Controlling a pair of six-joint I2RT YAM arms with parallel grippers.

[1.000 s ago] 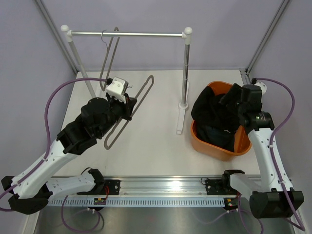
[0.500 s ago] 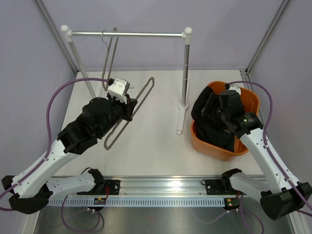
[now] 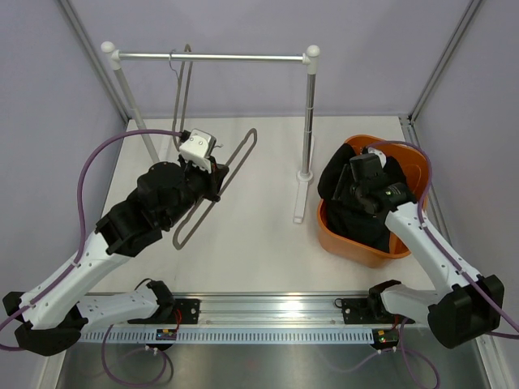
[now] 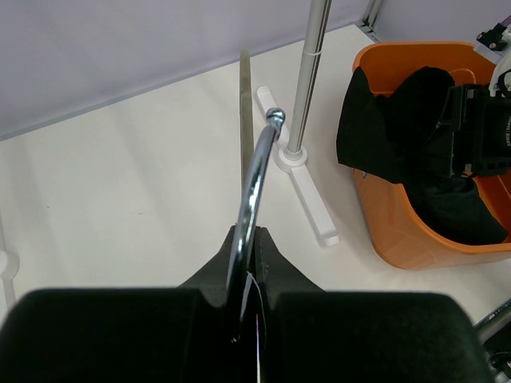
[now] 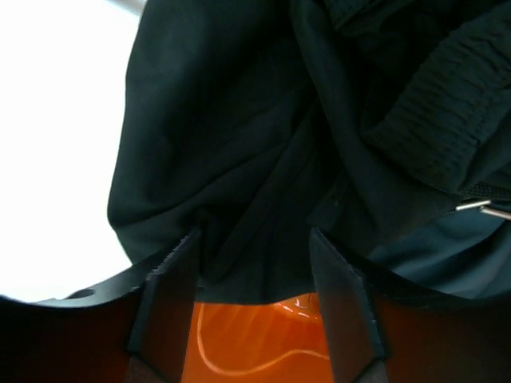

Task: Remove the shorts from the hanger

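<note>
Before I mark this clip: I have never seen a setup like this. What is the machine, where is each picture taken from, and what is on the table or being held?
These are two robot arms bolted at the near edge of a white table. The wide picture looks down from above and behind them. The other two come from a camera on each wrist. On the table stand a clothes rail and an orange basket. Black shorts are piled in the basket, partly draped over its rim. The left end effector is shut on the metal hook of a grey hanger, which carries no clothing. The right end effector is open and points down at the shorts. Whether its fingers touch the fabric I cannot tell.
</note>
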